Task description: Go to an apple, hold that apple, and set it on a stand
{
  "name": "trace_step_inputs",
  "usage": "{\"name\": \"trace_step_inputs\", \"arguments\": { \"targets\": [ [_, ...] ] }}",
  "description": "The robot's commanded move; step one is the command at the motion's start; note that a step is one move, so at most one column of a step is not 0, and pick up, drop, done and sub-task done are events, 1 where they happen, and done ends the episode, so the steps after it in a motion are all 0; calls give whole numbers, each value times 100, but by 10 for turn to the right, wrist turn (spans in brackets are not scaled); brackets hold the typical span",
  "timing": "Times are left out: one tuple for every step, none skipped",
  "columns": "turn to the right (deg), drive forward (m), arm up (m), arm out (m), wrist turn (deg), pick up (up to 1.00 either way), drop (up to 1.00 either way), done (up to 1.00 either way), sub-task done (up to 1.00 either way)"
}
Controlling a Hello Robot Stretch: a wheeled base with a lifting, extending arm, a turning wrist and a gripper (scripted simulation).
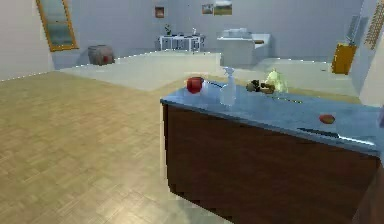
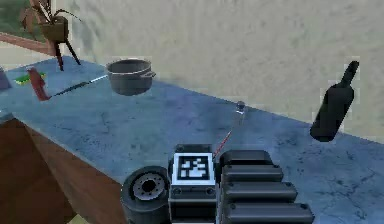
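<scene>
A round red apple (image 1: 195,84) sits at the far left corner of the blue-grey counter top (image 1: 290,112) in the forward view. In the arm side view the arm's dark bar (image 2: 256,188) lies low over the counter top (image 2: 120,125), with a white marked square (image 2: 194,168) at its end. The gripper (image 2: 150,192) is a dark round body left of that square. I cannot make out its far end, so I cannot tell whether it holds anything. A thin reddish rod (image 2: 232,122) slants up from beside the square.
On the counter are a clear bottle (image 1: 228,90), leafy greens (image 1: 273,80), a small red thing (image 1: 327,119), a knife (image 1: 345,137), a grey pot (image 2: 130,75) and a dark wine bottle (image 2: 335,103). A plant on dark legs (image 2: 55,30) stands behind. Wood floor lies at the forward view's left.
</scene>
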Motion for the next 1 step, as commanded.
{"name": "trace_step_inputs", "arguments": {
  "targets": [
    [-450, 0, 0, 0, 0, 0, 0, 0, 0]
  ]
}}
